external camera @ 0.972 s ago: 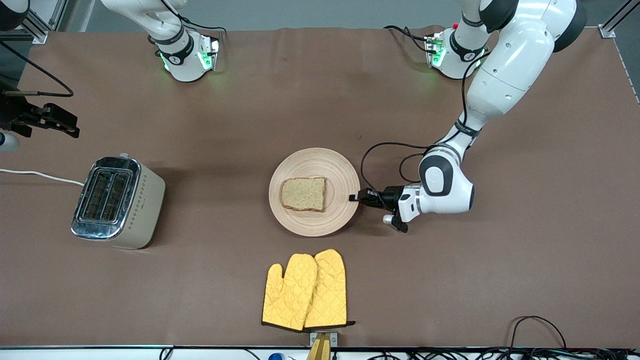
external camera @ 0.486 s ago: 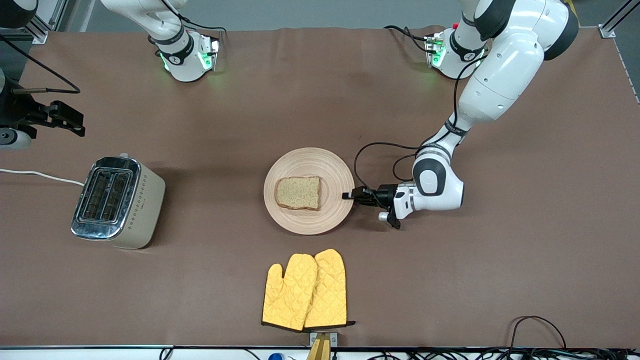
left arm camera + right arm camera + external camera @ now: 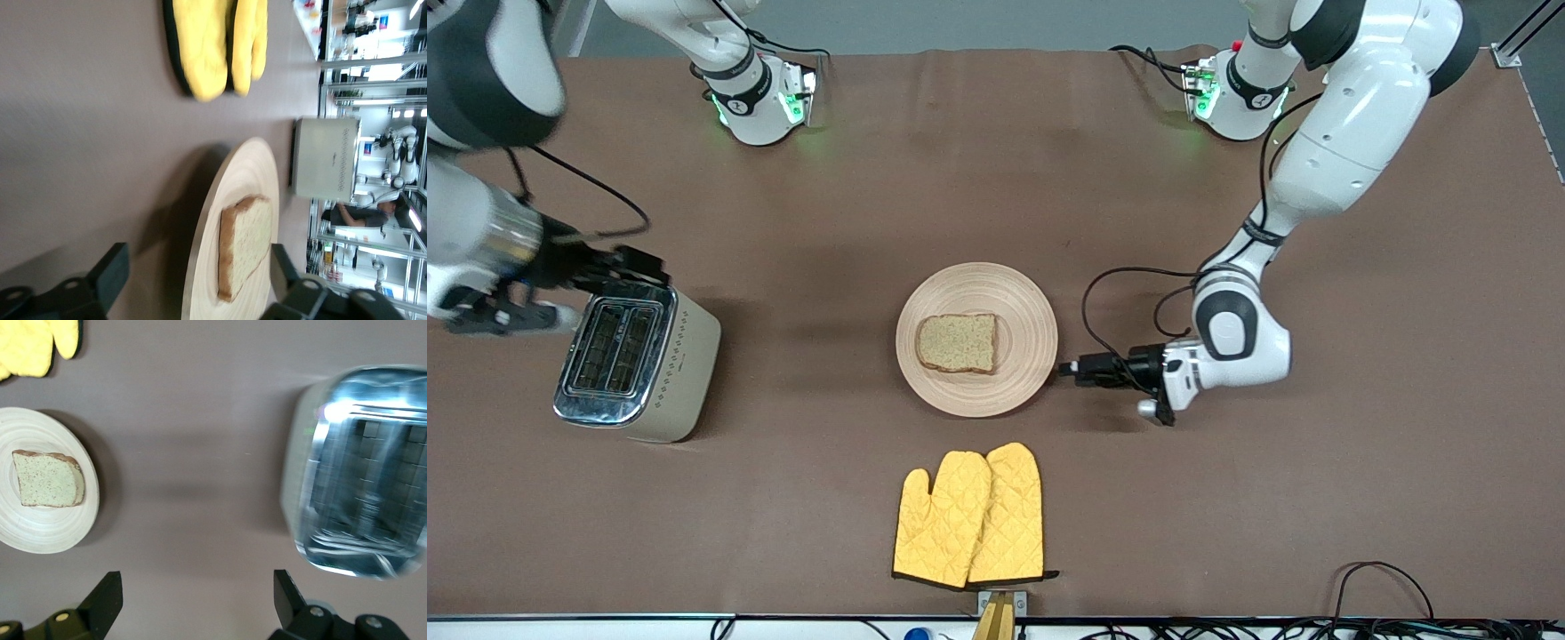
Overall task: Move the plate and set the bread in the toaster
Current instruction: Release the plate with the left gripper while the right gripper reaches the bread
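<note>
The pale wooden plate [image 3: 1024, 313] lies mid-table with the brown bread [image 3: 957, 343] flat on it. My left gripper [image 3: 1067, 367] is open and empty, low at the table, just off the plate's rim on the left arm's side. In the left wrist view the plate [image 3: 233, 200] and bread [image 3: 247, 243] lie just ahead of the open left gripper [image 3: 197, 270]. The cream toaster [image 3: 685, 356] stands toward the right arm's end. My right gripper [image 3: 654, 265] is open and empty over the toaster's end farther from the front camera. The right wrist view shows the toaster [image 3: 360, 473], plate [image 3: 53, 527], bread [image 3: 48, 478] and right gripper [image 3: 197, 593].
Two yellow oven mitts [image 3: 969, 516] lie on the brown table cover nearer to the front camera than the plate; they also show in the left wrist view [image 3: 213, 47]. Cables [image 3: 1387, 578] lie along the table's near edge at the left arm's end.
The plate with the bread slid a little toward the right arm's end. My left gripper then let go of the rim and drew back. My right arm swung in over the toaster.
</note>
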Available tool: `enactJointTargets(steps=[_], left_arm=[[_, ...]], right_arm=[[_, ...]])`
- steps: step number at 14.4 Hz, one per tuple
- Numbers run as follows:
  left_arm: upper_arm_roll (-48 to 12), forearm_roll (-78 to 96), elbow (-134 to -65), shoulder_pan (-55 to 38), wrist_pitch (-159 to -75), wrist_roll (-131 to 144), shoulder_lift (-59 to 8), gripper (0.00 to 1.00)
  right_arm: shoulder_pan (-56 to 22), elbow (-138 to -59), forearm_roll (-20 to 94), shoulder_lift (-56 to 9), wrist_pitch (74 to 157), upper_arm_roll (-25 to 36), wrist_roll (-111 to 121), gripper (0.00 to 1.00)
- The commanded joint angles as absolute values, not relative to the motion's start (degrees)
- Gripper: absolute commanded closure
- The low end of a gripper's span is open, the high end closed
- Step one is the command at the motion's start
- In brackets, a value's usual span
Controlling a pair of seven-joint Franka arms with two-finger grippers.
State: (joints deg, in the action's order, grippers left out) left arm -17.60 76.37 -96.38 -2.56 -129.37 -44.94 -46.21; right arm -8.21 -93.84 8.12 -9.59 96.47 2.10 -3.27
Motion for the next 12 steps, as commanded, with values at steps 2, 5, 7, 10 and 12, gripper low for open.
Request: enactJointTargets(steps=[2, 5, 7, 10, 12], left_arm=[[-17.3, 72.8, -95.2, 1.7, -128.3, -40.4, -43.3, 0.00], [-17.8, 60.4, -91.8, 8.1, -120.0, -29.7, -41.1, 0.00], [-17.8, 53.6, -89.7, 11.8, -113.8, -24.2, -39.4, 0.00], [-17.5, 43.2, -87.8, 16.1, -108.8, -20.1, -36.0, 0.00], [-17.5, 35.5, -83.9, 18.2, -103.2, -15.5, -34.3, 0.00]], right_arm=[[-18.3, -100.3, 9.5, -11.3, 108.2, 2.2, -15.9, 0.00], [-24.0, -99.8, 9.9, -16.3, 113.6, 2.3, -23.6, 0.00], [-25.7, -98.5, 10.0, -19.8, 116.7, 2.3, -24.3, 0.00], [-29.2, -97.4, 9.8, -25.4, 123.9, 2.3, -26.7, 0.00], [-30.5, -95.5, 9.5, -29.0, 125.2, 2.4, -29.5, 0.01]])
